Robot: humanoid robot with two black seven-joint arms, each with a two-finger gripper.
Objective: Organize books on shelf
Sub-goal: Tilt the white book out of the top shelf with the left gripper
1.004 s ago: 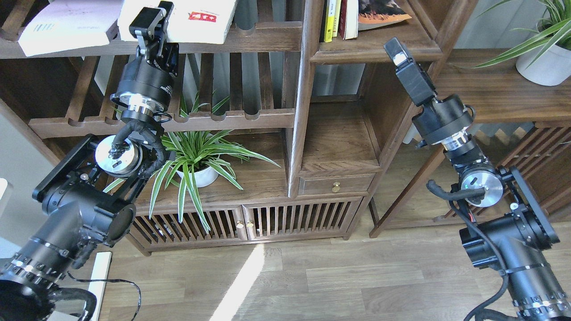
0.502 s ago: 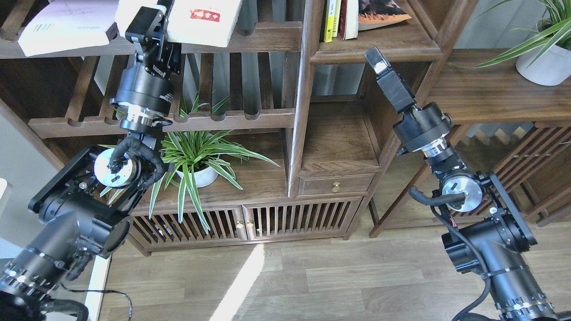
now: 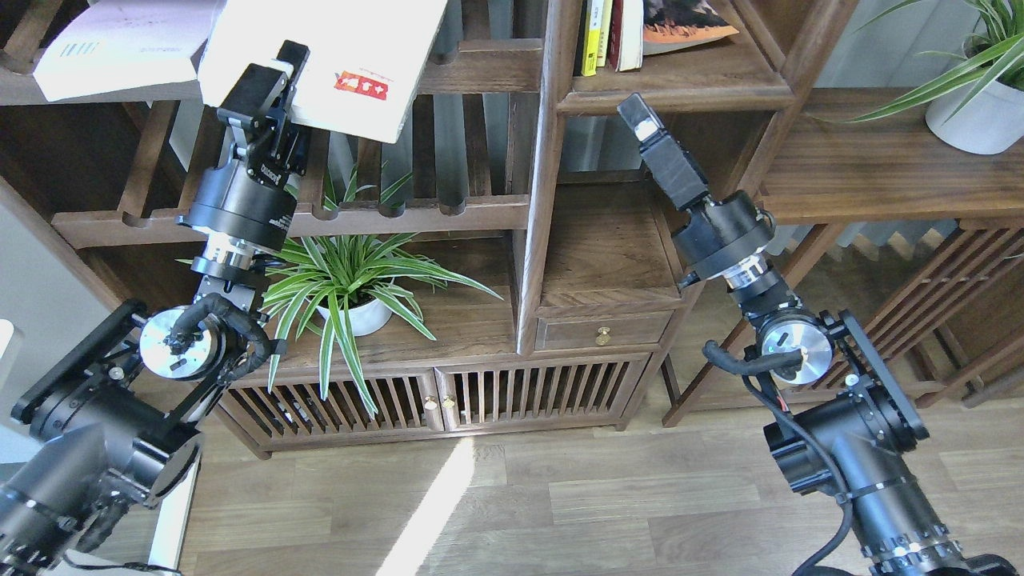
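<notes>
White book [image 3: 336,48] with a red mark, dark-brown shelf [image 3: 664,90], yellow spine [image 3: 592,36], green striped plant [image 3: 352,276].

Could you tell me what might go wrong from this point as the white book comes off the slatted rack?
1. The left gripper pinches the large white book only near its lower edge, so the tilted book could pivot or slip out.
2. If it drops, it would likely land on the potted plant below.
3. The lilac book lies right beside it and could be dragged off the rack.
</notes>
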